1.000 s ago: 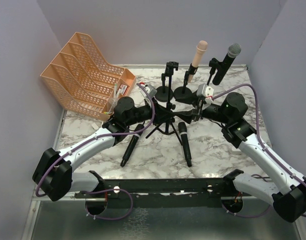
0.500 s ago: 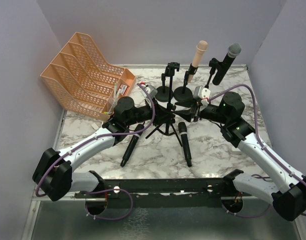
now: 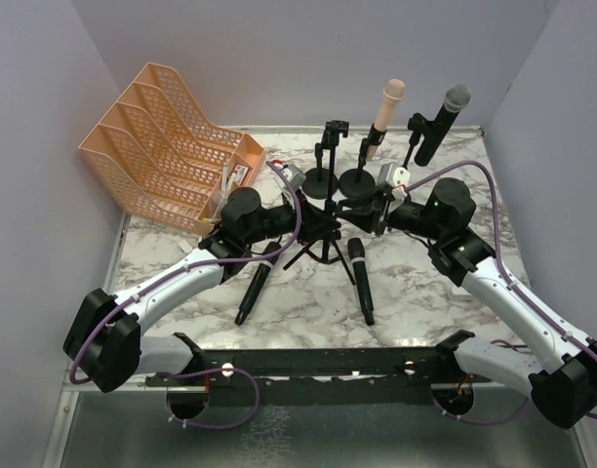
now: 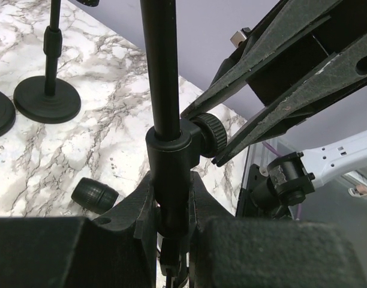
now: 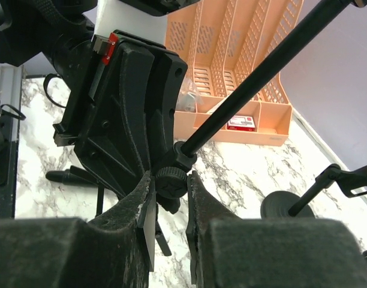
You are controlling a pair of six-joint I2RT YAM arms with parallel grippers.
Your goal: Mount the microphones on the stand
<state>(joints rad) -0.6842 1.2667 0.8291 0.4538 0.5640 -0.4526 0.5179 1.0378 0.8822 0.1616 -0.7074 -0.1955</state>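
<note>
A black tripod stand (image 3: 323, 244) stands mid-table. My left gripper (image 3: 311, 226) is shut on its pole (image 4: 162, 90), just under the collar. From the right, my right gripper (image 3: 365, 219) has its jaws pressed on both sides of the stand's ribbed knob (image 5: 171, 180). Two black microphones lie flat, one (image 3: 255, 283) left of the tripod and one (image 3: 361, 278) right of it. The pale pink microphone (image 3: 386, 109) and the one with a silver-grey mesh head (image 3: 443, 119) sit clipped on stands at the back.
An orange mesh organizer (image 3: 167, 141) fills the back left corner. Two round-base stands (image 3: 321, 180) (image 3: 357, 182) stand just behind the tripod; the left one's clip holds nothing. A small white block (image 3: 401, 177) sits by my right wrist. Purple walls enclose the table.
My right gripper moved left toward the tripod and its jaws narrowed onto the knob. The left arm and the microphones stayed put.
</note>
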